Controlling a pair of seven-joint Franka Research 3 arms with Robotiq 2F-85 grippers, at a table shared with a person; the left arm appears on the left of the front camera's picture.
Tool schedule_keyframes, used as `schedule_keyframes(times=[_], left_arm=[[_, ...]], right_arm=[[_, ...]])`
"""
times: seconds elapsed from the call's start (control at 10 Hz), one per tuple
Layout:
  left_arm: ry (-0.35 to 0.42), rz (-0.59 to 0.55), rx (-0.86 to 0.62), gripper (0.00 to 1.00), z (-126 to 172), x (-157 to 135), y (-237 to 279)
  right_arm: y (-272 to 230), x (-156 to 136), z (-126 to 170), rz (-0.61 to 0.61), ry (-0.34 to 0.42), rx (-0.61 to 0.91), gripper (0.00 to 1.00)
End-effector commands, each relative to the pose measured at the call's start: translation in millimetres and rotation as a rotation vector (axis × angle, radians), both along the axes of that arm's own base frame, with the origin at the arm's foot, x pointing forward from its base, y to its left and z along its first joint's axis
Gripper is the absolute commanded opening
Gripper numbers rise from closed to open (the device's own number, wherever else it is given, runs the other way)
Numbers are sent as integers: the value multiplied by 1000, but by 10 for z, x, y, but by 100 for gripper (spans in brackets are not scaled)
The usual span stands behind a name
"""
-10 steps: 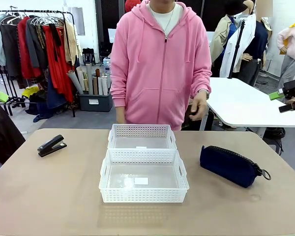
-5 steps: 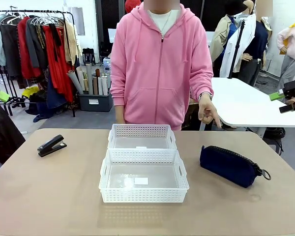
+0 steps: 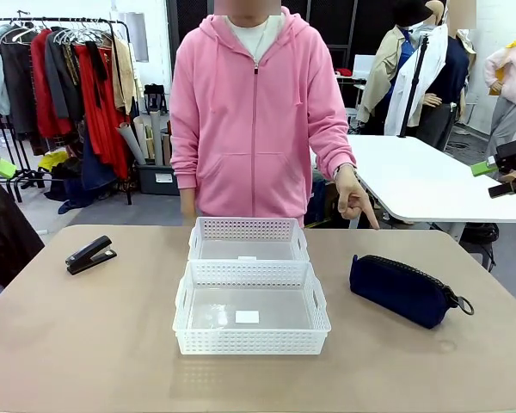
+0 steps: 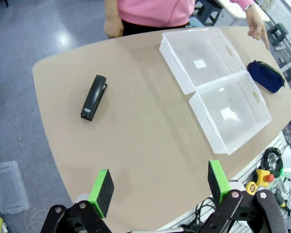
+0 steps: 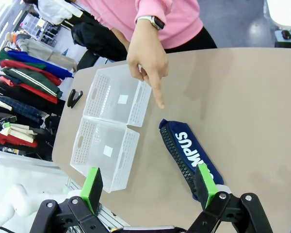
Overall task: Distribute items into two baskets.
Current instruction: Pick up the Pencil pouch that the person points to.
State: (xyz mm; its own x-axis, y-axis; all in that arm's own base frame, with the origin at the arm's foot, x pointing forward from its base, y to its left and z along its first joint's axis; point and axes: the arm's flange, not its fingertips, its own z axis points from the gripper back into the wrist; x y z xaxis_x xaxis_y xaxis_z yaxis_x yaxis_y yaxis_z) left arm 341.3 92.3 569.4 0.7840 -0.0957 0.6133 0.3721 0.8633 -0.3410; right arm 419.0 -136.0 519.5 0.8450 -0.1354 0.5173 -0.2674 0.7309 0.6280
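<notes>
Reads "MPUS" in white capitals along the dark navy fabric pouch (image 5: 186, 153), lower middle of the right wrist view, with the first letters hidden behind a green pad. Lies flat on the tan tabletop (image 3: 86, 335) at centre right of the front view, soft and oblong, with a toothed zipper along the top edge and a black ring pull at the right end; sits apart from both baskets. Bears a small white label, with no print that can be made out, on the floor of the near basket (image 3: 251, 344), and another in the far basket (image 3: 248, 228): white plastic, rectangular, lattice-perforated walls, handle cut-outs, set end to end and touching at centre frame. Rests at centre left, well apart from the baskets: small black stapler (image 3: 90, 255), smooth, wedge-shaped. Points one finger down near the pouch, right of centre: person's hand (image 3: 354, 200), pink sleeve, watch at the wrist. Spread wide above bare tabletop, holding nothing: left fingers (image 4: 102, 190), black with green pads, bottom of the left wrist view. Likewise spread and empty: right fingers (image 5: 93, 187), bottom of the right wrist view.
</notes>
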Motion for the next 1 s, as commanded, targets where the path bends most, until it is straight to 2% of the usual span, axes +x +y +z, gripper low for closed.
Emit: schedule_keyframes(times=[0.0,0.3,0.9], left_arm=[[1,4,1,100,-5,0,13],[1,4,1,100,-5,0,13],[1,4,1,100,-5,0,13]], right_arm=[[7,0,8,3,-3,7,100],[0,0,0,0,0,0,100],[525,39,-202,186,67,-318,100]])
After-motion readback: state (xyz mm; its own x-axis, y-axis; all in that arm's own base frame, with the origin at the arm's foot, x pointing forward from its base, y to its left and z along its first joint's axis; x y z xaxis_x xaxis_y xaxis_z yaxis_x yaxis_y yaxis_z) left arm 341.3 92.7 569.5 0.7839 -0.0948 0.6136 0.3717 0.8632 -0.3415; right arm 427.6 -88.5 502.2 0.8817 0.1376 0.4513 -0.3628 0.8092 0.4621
